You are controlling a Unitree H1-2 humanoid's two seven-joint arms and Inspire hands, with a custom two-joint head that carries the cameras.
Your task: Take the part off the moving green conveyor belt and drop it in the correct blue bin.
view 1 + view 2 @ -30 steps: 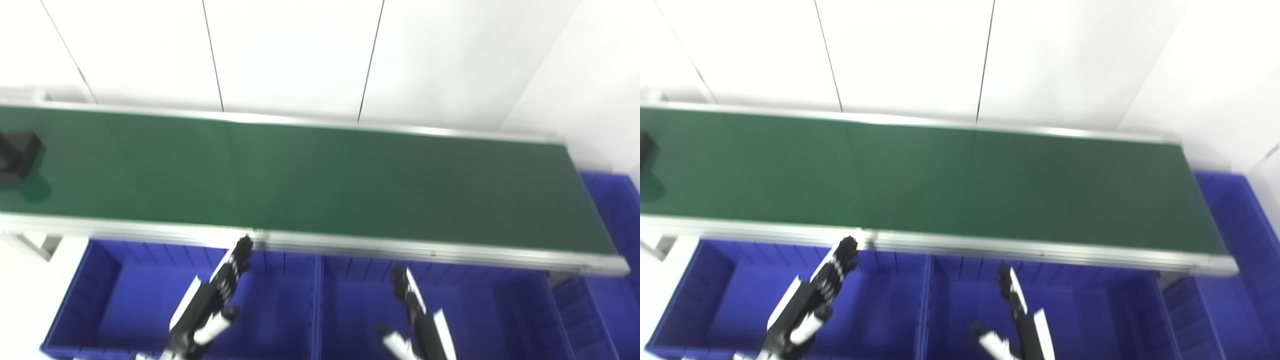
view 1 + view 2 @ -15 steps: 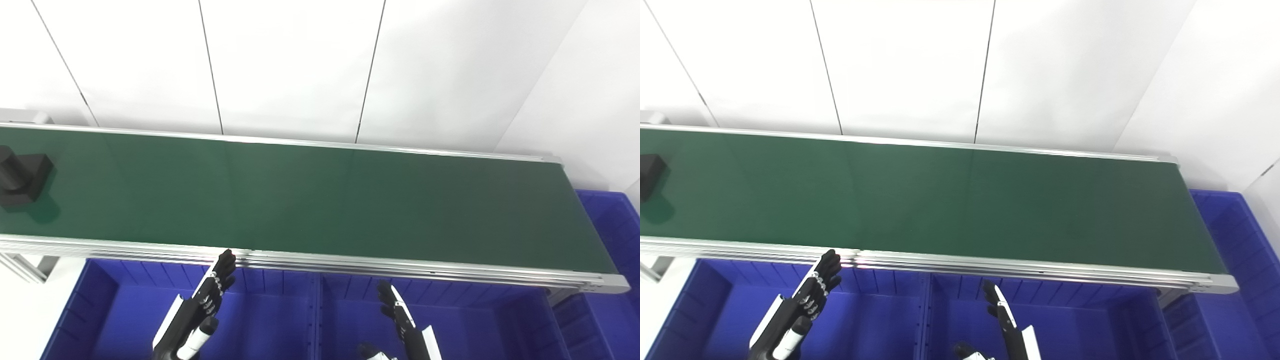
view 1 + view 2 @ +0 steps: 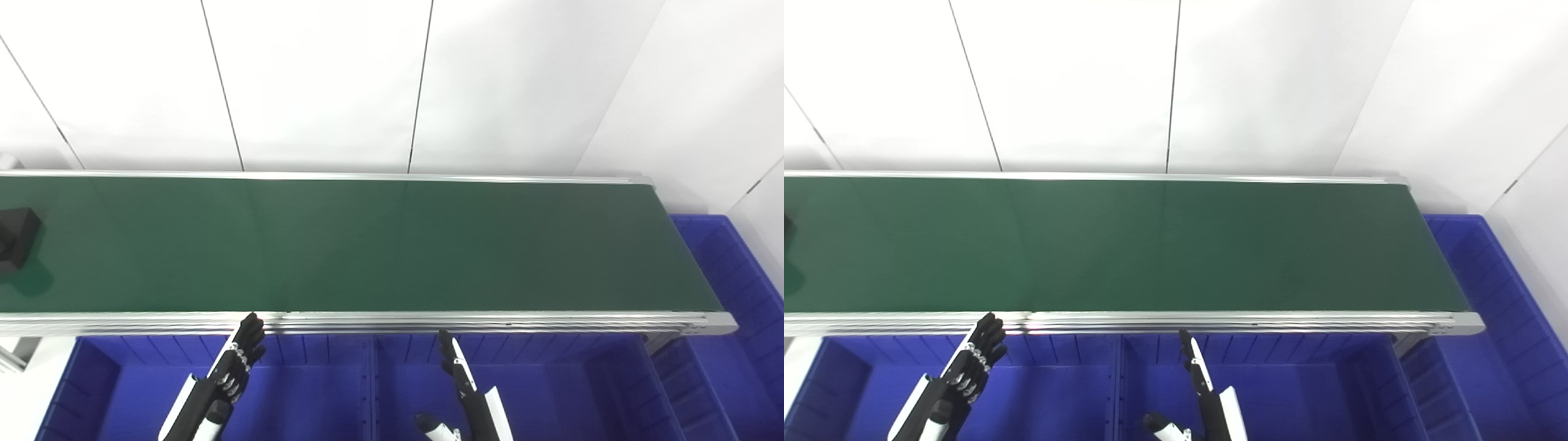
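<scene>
A black part (image 3: 15,239) lies on the green conveyor belt (image 3: 380,245) at the far left edge of the left eye view, cut off by the frame. My left hand (image 3: 236,367) hovers open over the left blue bin (image 3: 294,392), its fingertips near the belt's front rail. My right hand (image 3: 462,383) is open above the middle blue bin (image 3: 551,392), fingers straight and thumb spread. Neither hand holds or touches anything. Both hands are far right of the part.
A silver rail (image 3: 490,320) runs along the belt's front edge. Another blue bin (image 3: 729,275) sits past the belt's right end. A white panelled wall (image 3: 367,86) stands behind the belt.
The camera has shifted, so the whole scene sits differently in the picture. Both hands stay open over the bins; the black part remains at the belt's left end.
</scene>
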